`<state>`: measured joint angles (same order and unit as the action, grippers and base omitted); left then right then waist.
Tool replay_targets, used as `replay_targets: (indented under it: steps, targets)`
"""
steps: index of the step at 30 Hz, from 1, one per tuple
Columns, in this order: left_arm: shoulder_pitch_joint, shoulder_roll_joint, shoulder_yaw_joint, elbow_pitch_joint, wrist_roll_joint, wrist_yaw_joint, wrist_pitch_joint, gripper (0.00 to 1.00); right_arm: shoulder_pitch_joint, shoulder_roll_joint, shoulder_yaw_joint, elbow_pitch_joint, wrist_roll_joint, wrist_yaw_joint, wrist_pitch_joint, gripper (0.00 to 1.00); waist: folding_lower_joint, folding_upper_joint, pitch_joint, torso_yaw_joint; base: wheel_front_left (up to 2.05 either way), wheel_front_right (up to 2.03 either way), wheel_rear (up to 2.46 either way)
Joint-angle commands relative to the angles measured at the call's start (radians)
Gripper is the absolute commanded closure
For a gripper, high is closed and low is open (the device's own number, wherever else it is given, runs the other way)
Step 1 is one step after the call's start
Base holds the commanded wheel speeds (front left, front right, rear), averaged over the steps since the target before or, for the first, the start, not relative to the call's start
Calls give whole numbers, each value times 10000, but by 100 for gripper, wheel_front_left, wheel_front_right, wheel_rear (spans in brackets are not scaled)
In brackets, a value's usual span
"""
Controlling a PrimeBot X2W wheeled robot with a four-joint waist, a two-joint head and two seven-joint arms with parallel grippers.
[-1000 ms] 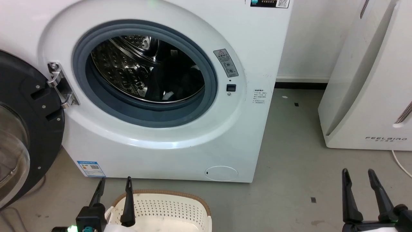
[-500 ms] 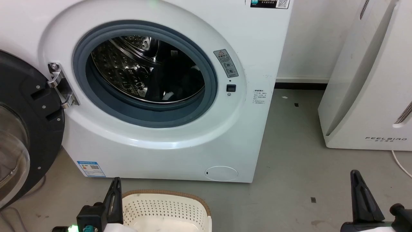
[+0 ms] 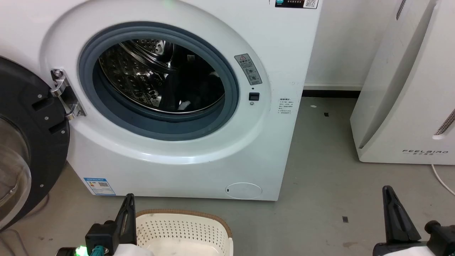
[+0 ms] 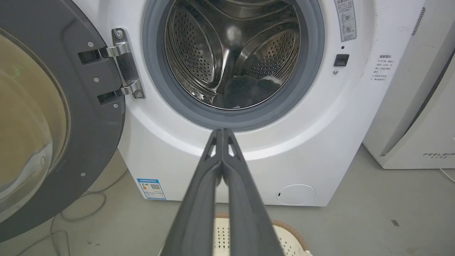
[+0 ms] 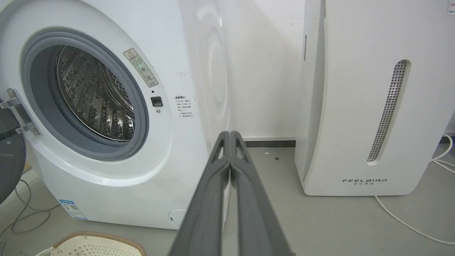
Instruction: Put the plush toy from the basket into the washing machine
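Noted both finger pairs drawn together since a second ago, when spread. Logged left gripper at 8 o'clock of head view, clenched on nothing, pointing up just beside basket at 6 o'clock. Right gripper at 4 o'clock, likewise clenched, over grey floor. Found plush toy low in drum of washing machine: dark fluff, white patch. Door swung wide at 9 o'clock. FEELBIRD appliance at 3 o'clock.
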<state>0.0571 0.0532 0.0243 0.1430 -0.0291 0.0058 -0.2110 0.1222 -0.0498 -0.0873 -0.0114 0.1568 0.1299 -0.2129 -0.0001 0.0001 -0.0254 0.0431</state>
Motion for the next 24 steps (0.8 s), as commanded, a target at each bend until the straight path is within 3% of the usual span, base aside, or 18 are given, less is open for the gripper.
replay_targets:
  steps: [1, 24]
  targets:
    - [-102, -4, -2, -104, 56, -6, 73, 100, -159, -1, 48, 20, -76, 2, 81, 100, 1, -1, 4, -7, 0, 0, 0]
    - [-210, -10, -57, -410, 110, -18, 543, 100, -404, -2, 238, 42, -420, 3, 554, 100, 1, -1, 62, -105, 0, 0, 0]
